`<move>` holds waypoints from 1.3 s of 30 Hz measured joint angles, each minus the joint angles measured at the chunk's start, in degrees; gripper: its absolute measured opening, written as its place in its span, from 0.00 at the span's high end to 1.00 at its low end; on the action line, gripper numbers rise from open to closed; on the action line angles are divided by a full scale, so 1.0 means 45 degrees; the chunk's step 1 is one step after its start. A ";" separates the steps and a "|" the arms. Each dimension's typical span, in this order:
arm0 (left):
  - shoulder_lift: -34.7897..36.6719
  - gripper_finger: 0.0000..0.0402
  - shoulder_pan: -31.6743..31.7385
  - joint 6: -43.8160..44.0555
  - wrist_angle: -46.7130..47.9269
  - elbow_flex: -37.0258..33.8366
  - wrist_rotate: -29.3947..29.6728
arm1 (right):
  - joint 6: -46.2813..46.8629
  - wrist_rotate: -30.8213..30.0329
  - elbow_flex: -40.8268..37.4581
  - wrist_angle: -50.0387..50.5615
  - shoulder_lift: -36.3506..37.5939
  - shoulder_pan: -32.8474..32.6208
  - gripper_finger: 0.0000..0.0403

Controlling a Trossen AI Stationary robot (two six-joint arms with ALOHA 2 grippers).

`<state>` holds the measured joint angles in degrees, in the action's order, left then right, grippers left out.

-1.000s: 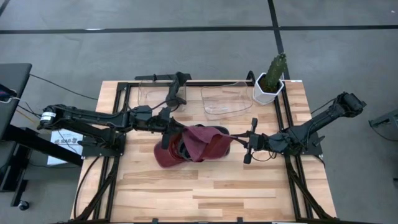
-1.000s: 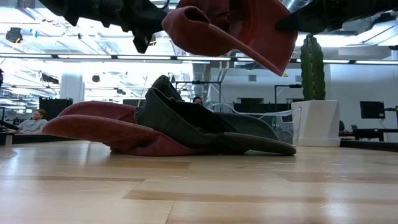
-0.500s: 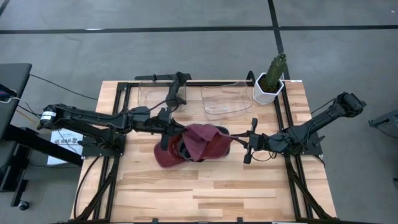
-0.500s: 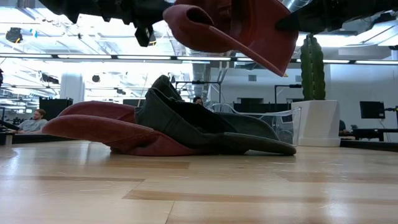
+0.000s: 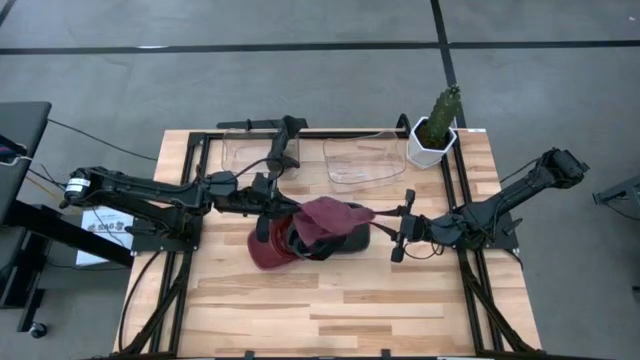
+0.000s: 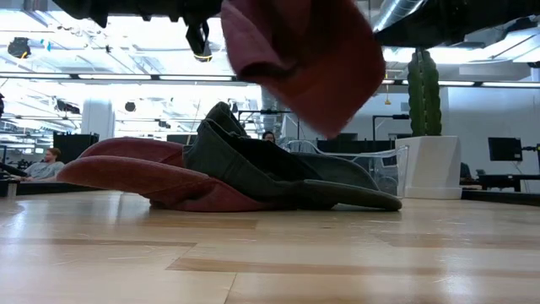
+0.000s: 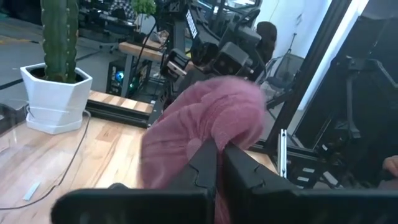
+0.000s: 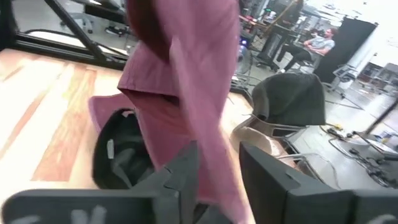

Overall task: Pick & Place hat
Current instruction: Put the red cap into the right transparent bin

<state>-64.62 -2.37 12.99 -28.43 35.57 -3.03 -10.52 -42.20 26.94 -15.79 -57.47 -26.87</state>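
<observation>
A maroon hat (image 5: 325, 218) hangs in the air above the middle of the table, blurred in the low view (image 6: 308, 59). My left gripper (image 5: 288, 212) is shut on its left side. My right gripper (image 5: 382, 230) stands open just right of the hat. In the right wrist view the hat's cloth (image 8: 186, 81) passes between its fingers. Below them, a second maroon hat (image 5: 268, 252) and a dark hat (image 5: 345, 243) lie piled on the wood. My left gripper pinches a fold of the hat's cloth (image 7: 208, 140) between its two shut fingers. The fingers come in about level from the table's left. The hat hangs off and below the fingertips, clear of the pile underneath. My right gripper: cloth runs between its parted fingers (image 8: 180, 177), but I cannot tell whether they touch it.
A cactus in a white pot (image 5: 435, 135) stands at the far right corner. Two clear trays (image 5: 360, 160) (image 5: 250, 150) lie along the far edge. Bare wood (image 5: 350, 310) stretches toward the near edge. People sit in the room beyond the table.
My right gripper has opened and let go of the hat's right side. That side, which was stretched up toward the right gripper, has dropped and swung toward the left gripper. The hat now hangs bunched from the left gripper alone.
</observation>
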 joint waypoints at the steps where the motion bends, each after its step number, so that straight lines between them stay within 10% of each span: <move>1: 0.0000 0.98 0.0000 0.0000 -0.0027 0.0000 0.0000 | 0.0004 -0.0116 0.0000 0.0000 0.0000 0.0000 0.71; 13: 0.0000 0.98 0.0000 0.0328 -0.0448 0.0000 0.0457 | 0.0001 -0.2202 0.0000 -0.0116 0.0034 -0.0042 0.60; 39: -0.1368 0.98 0.0914 -0.0480 -0.1549 0.3072 0.3447 | -0.3573 -0.2651 0.0005 -0.0792 0.2947 -0.3834 0.75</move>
<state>-70.78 1.74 10.84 -35.40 49.40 12.48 -26.59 -54.13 26.96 -19.35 -44.21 -44.13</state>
